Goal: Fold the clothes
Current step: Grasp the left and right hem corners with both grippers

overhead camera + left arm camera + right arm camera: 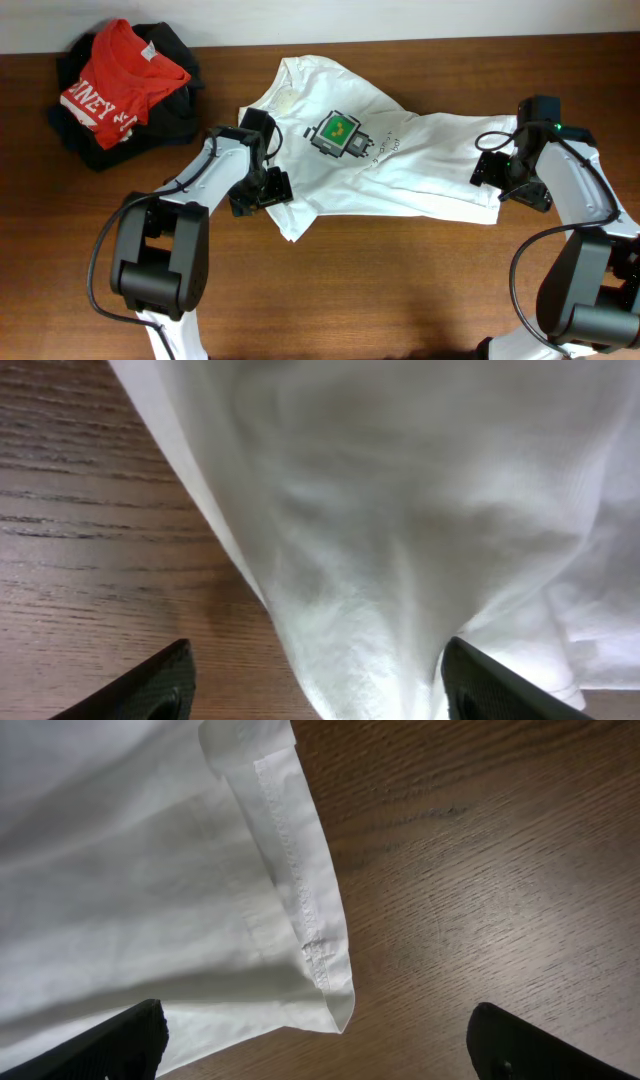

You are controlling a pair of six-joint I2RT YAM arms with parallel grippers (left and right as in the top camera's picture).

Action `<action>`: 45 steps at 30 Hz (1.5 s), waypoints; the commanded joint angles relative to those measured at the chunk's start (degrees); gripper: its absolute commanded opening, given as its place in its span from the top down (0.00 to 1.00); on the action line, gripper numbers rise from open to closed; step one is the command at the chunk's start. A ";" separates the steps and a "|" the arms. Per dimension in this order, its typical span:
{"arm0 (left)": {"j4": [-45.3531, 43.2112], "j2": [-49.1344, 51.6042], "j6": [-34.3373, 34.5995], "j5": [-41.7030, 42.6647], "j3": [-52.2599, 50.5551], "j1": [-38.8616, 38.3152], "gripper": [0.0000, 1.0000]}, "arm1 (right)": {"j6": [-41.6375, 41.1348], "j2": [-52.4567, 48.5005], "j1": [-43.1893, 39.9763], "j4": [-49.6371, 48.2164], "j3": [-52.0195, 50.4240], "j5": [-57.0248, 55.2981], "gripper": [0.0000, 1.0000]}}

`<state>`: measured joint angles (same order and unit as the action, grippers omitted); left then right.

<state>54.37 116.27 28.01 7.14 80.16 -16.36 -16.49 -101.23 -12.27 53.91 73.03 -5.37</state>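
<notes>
The white T-shirt (400,170) lies crumpled across the middle of the wooden table, its green-and-black print (338,133) facing up. My left gripper (262,185) sits at the shirt's left edge. In the left wrist view its jaws (315,695) stand wide apart, with a bunched fold of white cloth (400,560) between them, not clamped. My right gripper (500,175) is at the shirt's right end. It is open (320,1050), and the stitched hem corner (335,1005) lies on the wood between its fingers.
A red T-shirt with white lettering (120,80) lies on a heap of dark garments (170,110) at the back left. Bare wood (400,290) shows in front of the shirt.
</notes>
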 commanded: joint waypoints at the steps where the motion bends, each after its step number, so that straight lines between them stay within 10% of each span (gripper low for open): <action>1: -1.01 0.42 -0.96 1.09 -1.31 0.02 0.33 | -0.33 -0.09 0.24 0.00 -0.17 -0.92 0.01; 4: -4.02 0.42 -0.68 2.62 -4.48 0.02 0.41 | -0.33 -0.09 0.26 0.00 -0.17 -0.92 0.01; 10: -5.07 0.37 -0.72 2.08 -5.84 0.02 0.99 | -0.33 -0.09 0.24 0.00 -0.17 -0.92 0.01; 26: 12.72 -19.12 -0.66 -6.38 -5.57 0.04 0.99 | -0.37 -0.09 0.26 -1.14 -0.17 -0.04 0.01; 33: 15.80 -19.34 1.57 -12.81 -5.60 7.63 0.98 | -0.33 -0.09 0.26 6.14 -0.20 23.54 0.01; 36: 16.04 -19.32 -1.70 -12.79 -5.70 12.61 0.91 | -2.86 -0.09 0.24 10.51 -1.33 15.19 0.01; 39: 16.44 -19.32 -4.07 -12.35 -6.69 14.78 0.01 | -7.89 -0.09 0.20 10.97 -3.37 7.69 0.01; 45: 12.85 -19.32 -8.66 -12.83 -12.94 15.06 0.01 | -7.82 -0.09 0.26 10.36 -6.05 7.65 0.01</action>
<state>69.43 98.24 23.31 -4.82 71.40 -1.74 -23.18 -101.23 -12.27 64.31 68.10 3.90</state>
